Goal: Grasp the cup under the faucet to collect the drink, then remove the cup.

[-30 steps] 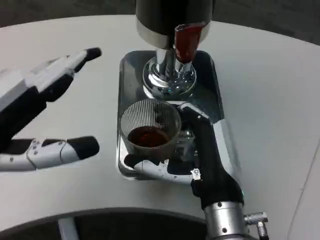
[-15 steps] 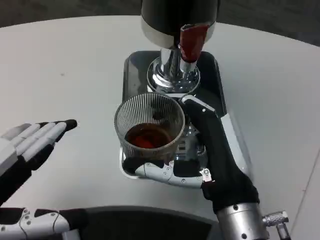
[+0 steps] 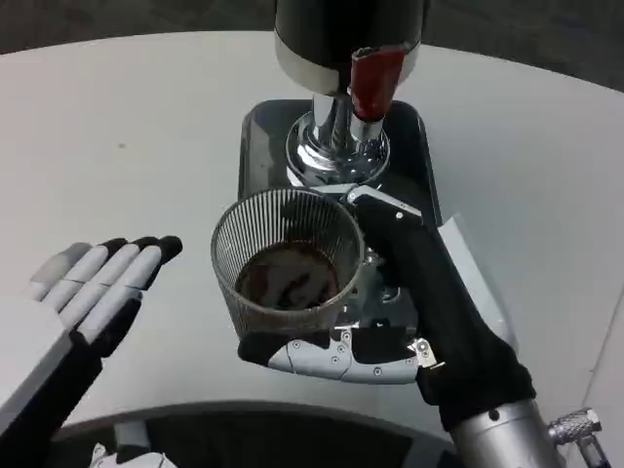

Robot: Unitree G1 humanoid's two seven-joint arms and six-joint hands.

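The right hand (image 3: 390,312) is wrapped around the cup (image 3: 288,268), fingers along its right wall and curling under its near side, so the cup is firmly grasped; the cup is a ribbed clear glass holding a shallow pool of dark red-brown drink, held up above the near end of the metal tray (image 3: 255,136), to the near left of the faucet (image 3: 370,83) and, by my reading, no longer beneath the red spout. Farther off stands the dispenser (image 3: 341,29), its chrome base on the far half of the tray; the white table (image 3: 117,117) spreads around it. The left hand (image 3: 102,283) hovers over the table to the left, well apart from the cup, fingers extended and close together, holding nothing.

Risks, as I judge them: tilting the cup while carrying it off would slop the drink over the rim; catching its base on the tray lip could jolt it; a loose grip on the ribbed glass could let it slip.

No brand, label or writing can be read anywhere.
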